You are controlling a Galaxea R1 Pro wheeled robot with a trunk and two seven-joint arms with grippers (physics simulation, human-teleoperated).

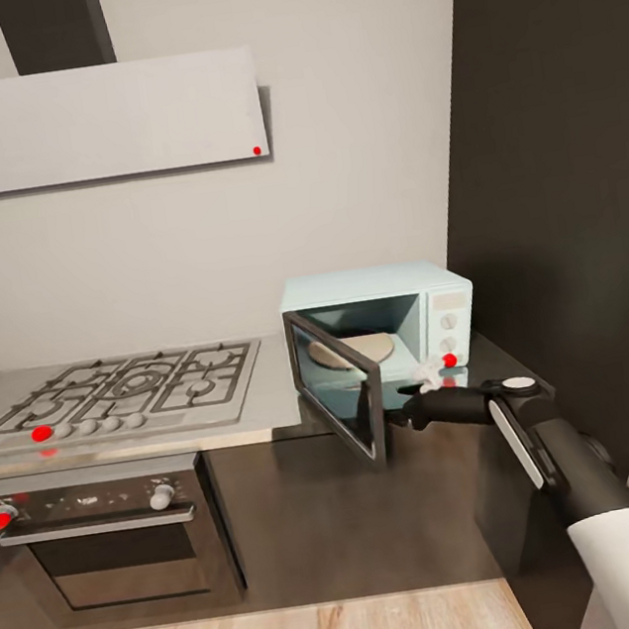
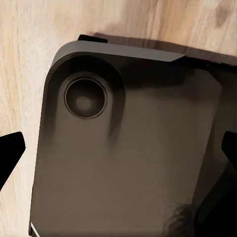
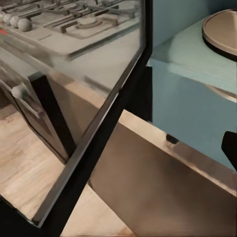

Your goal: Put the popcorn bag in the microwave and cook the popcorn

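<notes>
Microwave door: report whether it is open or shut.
Open. The microwave door swings out leftward, exposing the round turntable; the right end effector sits at its edge.

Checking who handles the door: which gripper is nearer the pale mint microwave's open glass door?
Right. The right gripper sits at the free edge of the microwave's dark glass door. The left wrist view shows the left gripper over a dark base panel and wooden floor.

A dark grey rounded panel (image 2: 133,163) with a round recessed disc (image 2: 85,101) lay over the wooden floor (image 2: 29,59); black fingers (image 2: 10,153) flanked it, wide apart.
</notes>
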